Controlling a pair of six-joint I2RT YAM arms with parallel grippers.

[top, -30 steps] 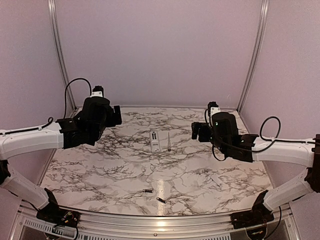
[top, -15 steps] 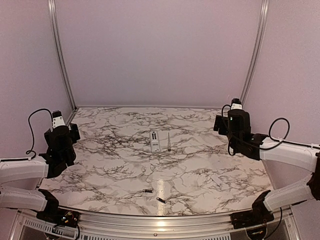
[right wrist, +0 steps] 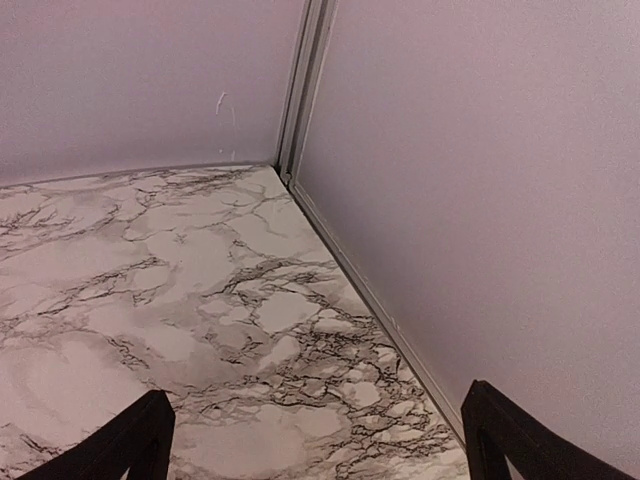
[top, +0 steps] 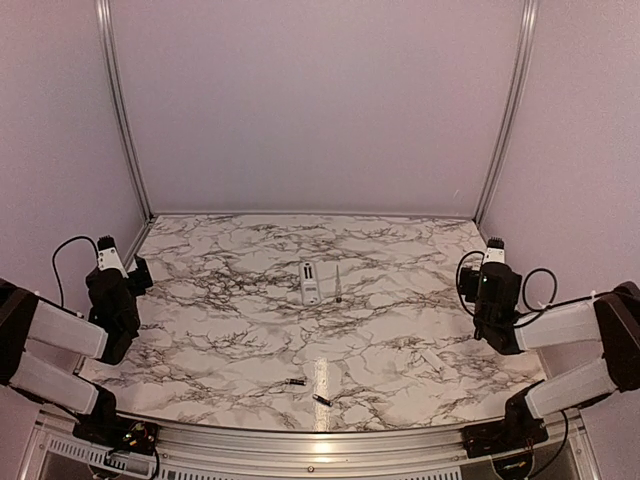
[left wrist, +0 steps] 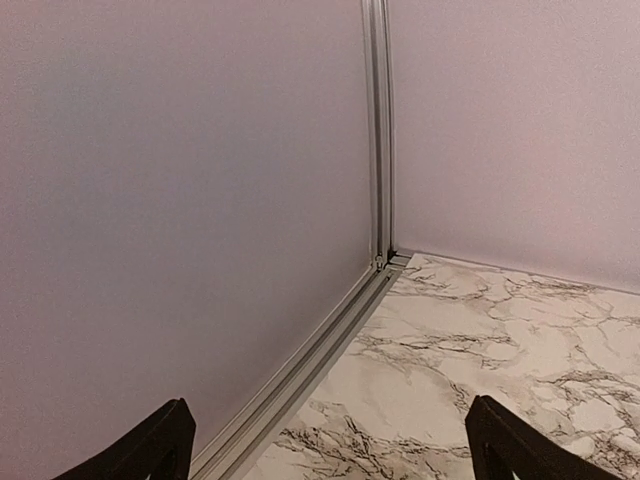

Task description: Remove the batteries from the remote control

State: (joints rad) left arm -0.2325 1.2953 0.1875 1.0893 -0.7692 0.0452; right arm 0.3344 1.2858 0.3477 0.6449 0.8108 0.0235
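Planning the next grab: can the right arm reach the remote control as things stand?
Probably yes: nothing stands between the open right gripper and the remote control except a thin grey stick beside it.

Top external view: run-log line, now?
slim white plastic remote control: table centre | two small dark cylindrical batteries: loose, near edge | left end effector: open | right end effector: open

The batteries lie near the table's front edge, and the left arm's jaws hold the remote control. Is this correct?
No. The top external view shows the remote control lying free at the middle of the table; the left arm has its jaws open and empty. The batteries are as stated.
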